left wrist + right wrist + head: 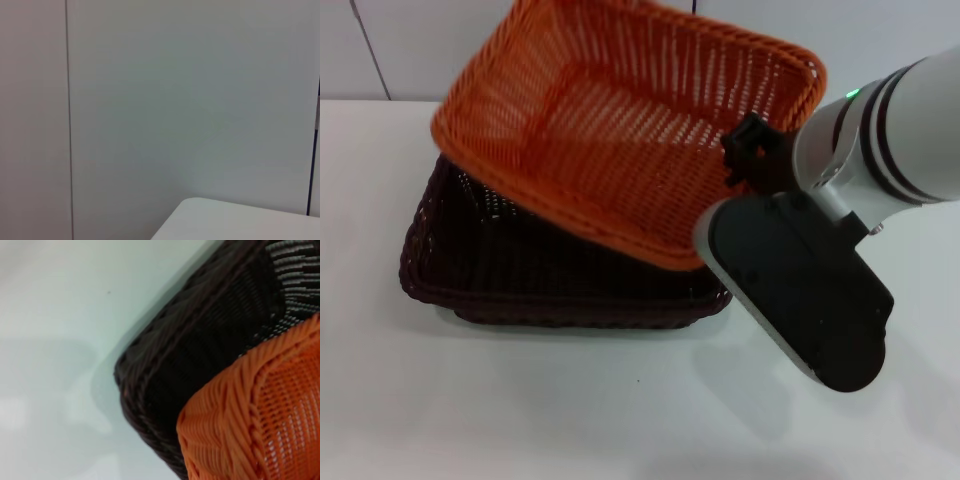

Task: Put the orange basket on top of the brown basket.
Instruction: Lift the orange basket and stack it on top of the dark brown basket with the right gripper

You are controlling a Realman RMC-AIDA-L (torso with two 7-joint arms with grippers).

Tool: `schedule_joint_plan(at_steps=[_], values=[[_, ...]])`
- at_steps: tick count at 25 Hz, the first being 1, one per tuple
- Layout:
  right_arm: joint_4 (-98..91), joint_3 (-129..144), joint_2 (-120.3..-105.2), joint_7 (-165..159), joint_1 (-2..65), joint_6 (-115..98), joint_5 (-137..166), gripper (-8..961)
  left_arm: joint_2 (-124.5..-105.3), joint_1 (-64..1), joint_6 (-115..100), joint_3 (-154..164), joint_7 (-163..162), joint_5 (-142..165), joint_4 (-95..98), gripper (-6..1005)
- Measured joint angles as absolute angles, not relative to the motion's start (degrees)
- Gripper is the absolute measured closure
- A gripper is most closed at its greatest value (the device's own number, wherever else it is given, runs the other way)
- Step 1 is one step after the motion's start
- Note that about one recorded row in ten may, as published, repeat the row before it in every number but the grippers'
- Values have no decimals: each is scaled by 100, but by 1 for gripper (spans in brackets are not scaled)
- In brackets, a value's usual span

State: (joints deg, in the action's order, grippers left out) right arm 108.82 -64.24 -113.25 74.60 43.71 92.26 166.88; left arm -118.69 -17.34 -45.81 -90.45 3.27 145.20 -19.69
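Tilting orange basket [620, 130] over brown basket [520, 270] | right gripper [720, 235] at rim, grip hidden, cannot tell

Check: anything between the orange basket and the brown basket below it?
Nothing visible. The orange basket sits tilted directly over the brown basket, whose visible interior is bare. The right claw is at the orange basket's right rim, hidden under its own housing.

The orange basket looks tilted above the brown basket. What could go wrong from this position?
1. The orange basket is skewed and tilted over the brown basket, so it may settle crooked on the rim.
2. The right gripper is only at one side, so the basket could slip or swing.
3. Pushing down unevenly might slide the brown basket on the table.
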Motion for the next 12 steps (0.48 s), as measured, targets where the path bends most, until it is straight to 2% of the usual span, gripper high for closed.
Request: schedule_joint_plan(at_steps=[2, 7, 12], values=[[10721, -6328, -11259, 7463, 4368, 9078, 16699, 790, -11871, -1756, -4578, -9033, 326, 14520, -1953, 273], [10564, -6037, -11203, 7451, 4425, 8918, 16710, 790, -11888, -1766, -4578, -9017, 311, 14520, -1965, 273], [10425, -5801, -11198, 7359, 4493, 8805, 16716, 795, -11894, -1763, -4578, -9001, 138, 14519, -1943, 273]])
